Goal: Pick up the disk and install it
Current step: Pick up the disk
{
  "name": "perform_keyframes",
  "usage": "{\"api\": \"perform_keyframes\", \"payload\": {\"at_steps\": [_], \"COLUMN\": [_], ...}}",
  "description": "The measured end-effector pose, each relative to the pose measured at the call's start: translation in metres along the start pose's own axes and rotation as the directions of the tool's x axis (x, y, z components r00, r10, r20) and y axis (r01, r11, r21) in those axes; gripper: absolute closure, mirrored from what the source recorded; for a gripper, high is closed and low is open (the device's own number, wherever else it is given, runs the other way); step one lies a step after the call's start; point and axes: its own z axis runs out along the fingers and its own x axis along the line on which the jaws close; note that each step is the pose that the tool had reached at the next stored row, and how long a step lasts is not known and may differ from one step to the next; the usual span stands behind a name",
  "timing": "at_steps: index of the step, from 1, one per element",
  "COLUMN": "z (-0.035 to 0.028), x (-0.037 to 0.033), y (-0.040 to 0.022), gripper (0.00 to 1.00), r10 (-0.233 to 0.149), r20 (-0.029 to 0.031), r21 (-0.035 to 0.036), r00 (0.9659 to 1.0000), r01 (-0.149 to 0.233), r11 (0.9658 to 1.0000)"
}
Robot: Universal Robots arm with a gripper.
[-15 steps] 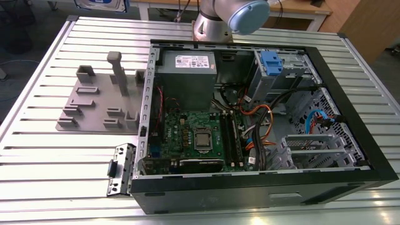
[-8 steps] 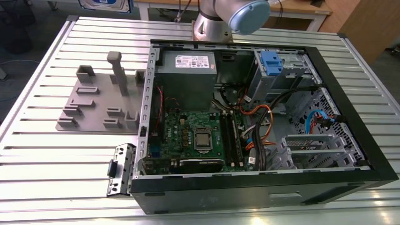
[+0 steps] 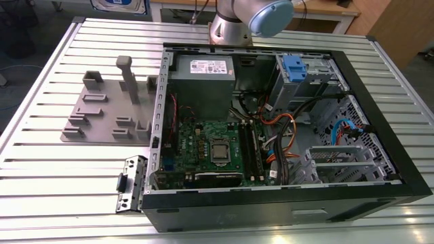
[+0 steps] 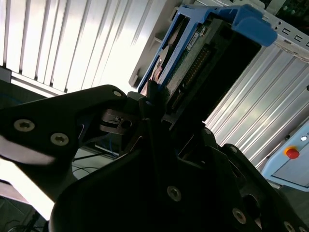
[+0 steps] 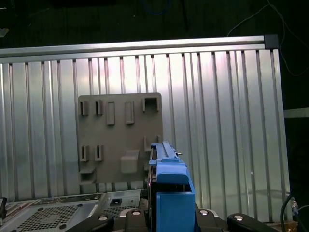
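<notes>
Half done, likely (pickup yes, install no): disk (image 5: 170, 189) clamped in gripper (image 4: 169, 108) near the computer case (image 3: 379, 152); calls for squaring to that case's drive cage (image 3: 318, 81).

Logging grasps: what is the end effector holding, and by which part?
The disk, clamped by the end effector at its end nearest the wrist.

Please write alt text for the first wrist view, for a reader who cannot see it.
The gripper holds the disk edge-on in its blue bracket, in front of a ribbed metal table bearing a grey fixture plate with slots.
</notes>
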Motion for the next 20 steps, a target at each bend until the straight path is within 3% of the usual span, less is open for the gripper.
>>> {"api": "perform_keyframes", "payload": {"at_steps": [20], "z": [-0.0004], "x": [0.0001], "y": [-0.0256], "gripper": [0.64], "r10": [0.000], "r20": [0.0000], "r21": [-0.0001], "r00": [1.0000], "r01": [0.000], "r11": [1.0000]}}
